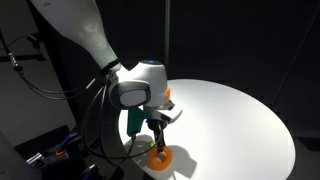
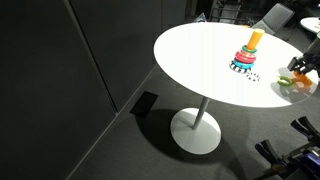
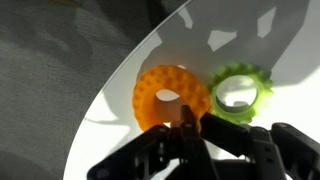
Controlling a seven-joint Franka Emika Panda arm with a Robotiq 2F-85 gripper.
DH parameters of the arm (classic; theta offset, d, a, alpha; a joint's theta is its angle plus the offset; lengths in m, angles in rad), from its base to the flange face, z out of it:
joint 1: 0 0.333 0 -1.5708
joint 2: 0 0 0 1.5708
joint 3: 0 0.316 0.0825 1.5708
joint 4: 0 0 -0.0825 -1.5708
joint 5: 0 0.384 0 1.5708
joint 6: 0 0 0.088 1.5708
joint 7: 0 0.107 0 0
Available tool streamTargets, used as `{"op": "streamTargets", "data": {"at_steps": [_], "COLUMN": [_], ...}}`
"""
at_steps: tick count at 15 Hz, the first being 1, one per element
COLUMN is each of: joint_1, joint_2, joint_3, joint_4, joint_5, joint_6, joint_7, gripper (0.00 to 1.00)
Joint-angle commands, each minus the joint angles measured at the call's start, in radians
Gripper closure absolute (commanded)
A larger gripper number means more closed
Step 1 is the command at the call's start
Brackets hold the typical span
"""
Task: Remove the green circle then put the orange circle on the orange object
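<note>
White tabletop: the round table (image 1: 240,110) (image 2: 190,50) is bare over most of its surface in both exterior views, so most of the top is open room.
Table edge: in the wrist view the rim (image 3: 105,125) curves close past the orange circle (image 3: 170,95), with dark floor beyond it. There is little margin on that side.
Orange circle: it lies flat on the table near the rim, directly under the gripper (image 1: 155,135), and shows in an exterior view as well (image 1: 160,157).
Green circle: the thin ring (image 3: 240,93) lies flat just beside the orange circle. The wrist view cannot settle whether they touch or are barely apart.
Stacking tower: it stands upright (image 2: 246,57), well apart from both rings and further in on the table. The orange object (image 2: 250,47) sits high in the stack.
Surroundings: black cables (image 1: 30,70) hang beside the arm, and the table's white pedestal foot (image 2: 197,130) stands on grey floor.
Arm: the white arm (image 1: 80,30) comes down from the upper corner, bends at the wrist and points the gripper (image 3: 185,125) straight down.
Pincer: a dark fingertip (image 3: 185,118) rests at the orange circle's near wall. The jaws are nearly shut and still closing.
</note>
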Motion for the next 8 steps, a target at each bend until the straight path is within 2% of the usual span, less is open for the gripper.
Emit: {"op": "streamTargets", "data": {"at_steps": [1, 2, 8], "joint_1": [0.037, 0.048, 0.087], "joint_2": [-0.046, -0.054, -0.102], "joint_3": [-0.024, -0.027, -0.011], "joint_4": [0.024, 0.031, 0.067], "joint_5": [-0.054, -0.073, -0.161], "joint_6": [-0.075, -0.089, -0.154], "joint_7": [0.034, 0.048, 0.12], "gripper": [0.97, 1.0, 0.98]}}
